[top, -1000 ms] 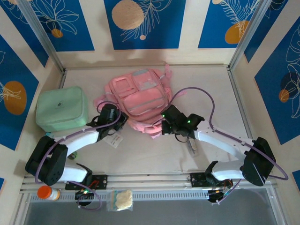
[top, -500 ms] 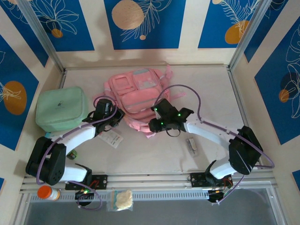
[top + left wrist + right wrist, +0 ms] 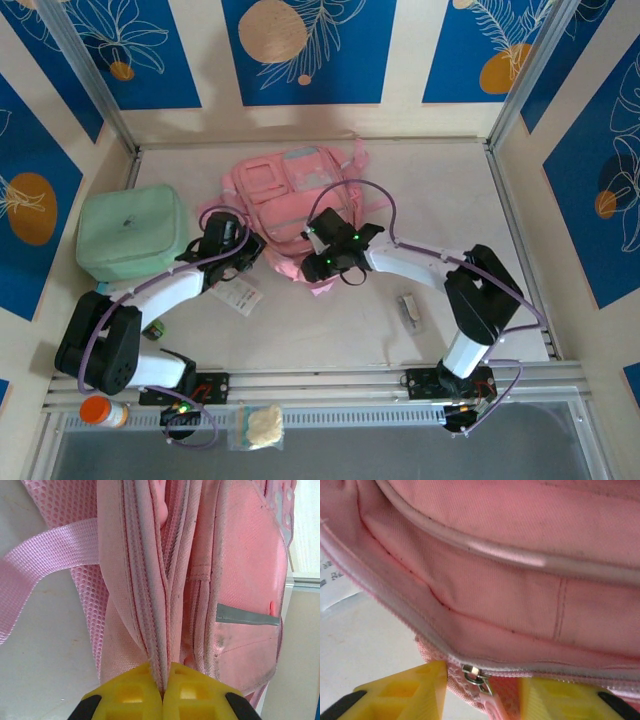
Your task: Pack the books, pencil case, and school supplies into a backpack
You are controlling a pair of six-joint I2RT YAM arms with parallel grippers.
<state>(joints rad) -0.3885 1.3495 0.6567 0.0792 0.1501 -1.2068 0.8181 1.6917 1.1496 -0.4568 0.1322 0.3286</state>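
The pink backpack (image 3: 290, 200) lies flat at the table's middle back. My left gripper (image 3: 247, 258) is shut on its zip-edge fabric at the near left corner; in the left wrist view the yellow fingertips (image 3: 130, 695) pinch that seam of the backpack (image 3: 240, 580). My right gripper (image 3: 318, 268) is at the pack's near edge. It stands open, with a yellow finger (image 3: 405, 695) on each side of the metal zip slider (image 3: 472, 672) and its pink pull. The school supplies item (image 3: 408, 308), small and pale, lies on the table to the right. The books and the pencil case are out of view.
A padded mint-green zip case (image 3: 130, 232) sits at the left, close to my left arm. A white printed tag (image 3: 240, 296) lies under the left wrist. An orange-capped bottle (image 3: 102, 410) and a small clear bag (image 3: 260, 425) rest on the front rail.
My right arm has shifted slightly left along the backpack's near edge, and its jaws have opened. The left gripper shifted slightly up, still holding the fabric.
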